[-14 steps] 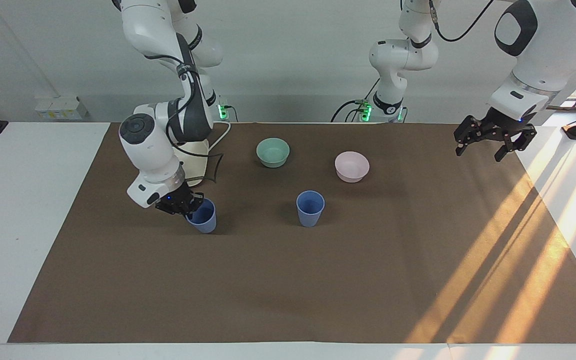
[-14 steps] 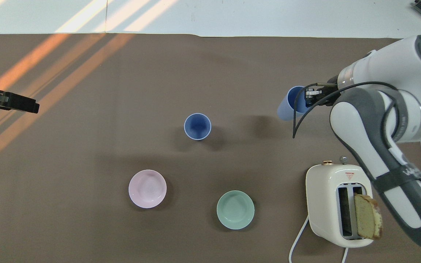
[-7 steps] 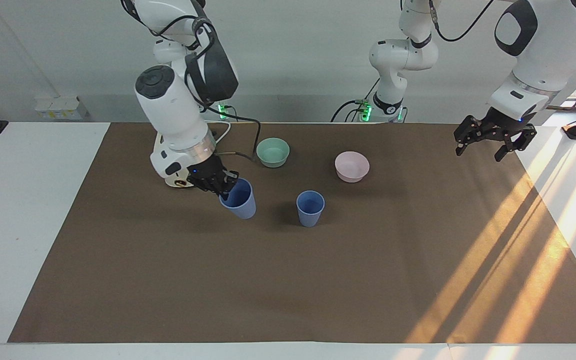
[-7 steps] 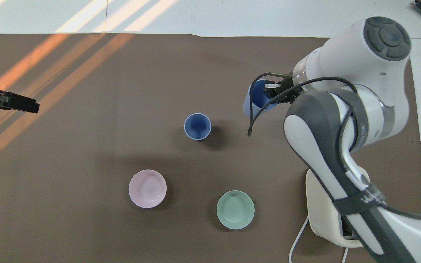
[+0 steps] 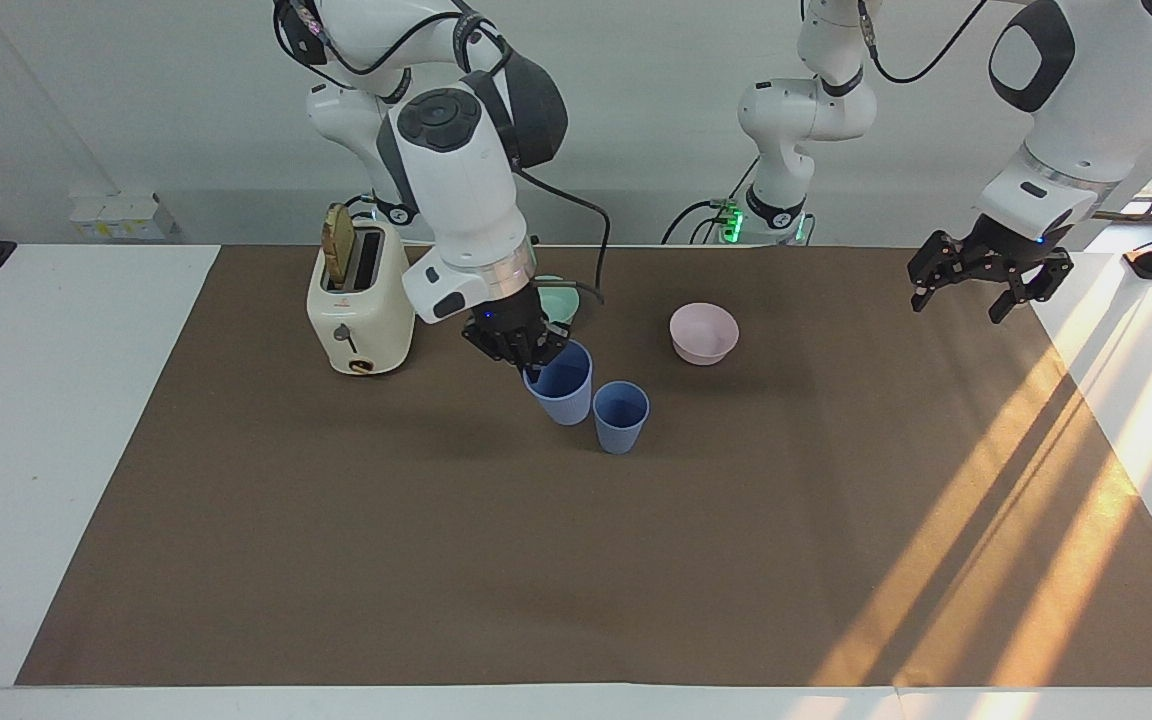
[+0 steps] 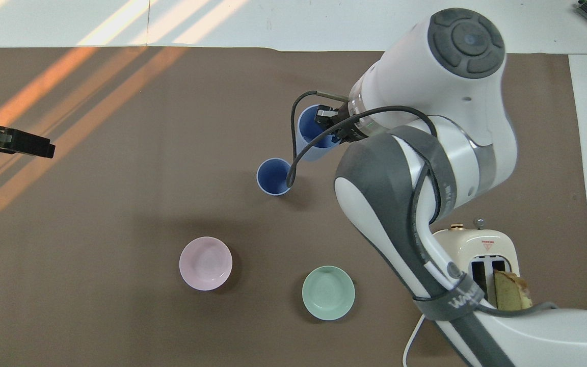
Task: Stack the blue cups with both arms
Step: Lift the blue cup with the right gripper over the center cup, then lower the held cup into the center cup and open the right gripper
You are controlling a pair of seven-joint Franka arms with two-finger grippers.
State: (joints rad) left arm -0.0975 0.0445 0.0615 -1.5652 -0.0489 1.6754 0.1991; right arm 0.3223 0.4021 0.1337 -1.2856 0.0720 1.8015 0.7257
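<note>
One blue cup [image 5: 621, 416] [image 6: 274, 176] stands upright and alone on the brown mat near the middle of the table. The other blue cup [image 5: 561, 386] [image 6: 310, 141] hangs tilted well above the mat, close beside the standing one toward the right arm's end. My right gripper [image 5: 528, 352] [image 6: 330, 124] is shut on its rim. My left gripper [image 5: 958, 305] [image 6: 28, 147] waits open and empty over the mat's edge at the left arm's end.
A cream toaster [image 5: 361, 300] [image 6: 477, 255] with a slice of bread stands near the right arm's base. A mint-green bowl [image 5: 564, 302] [image 6: 328, 292], partly hidden by the right gripper, and a pink bowl [image 5: 703, 332] [image 6: 205, 263] sit nearer the robots than the cups.
The right arm has carried its cup up off the mat and across from the right arm's end to beside the standing cup. The left arm has not moved.
</note>
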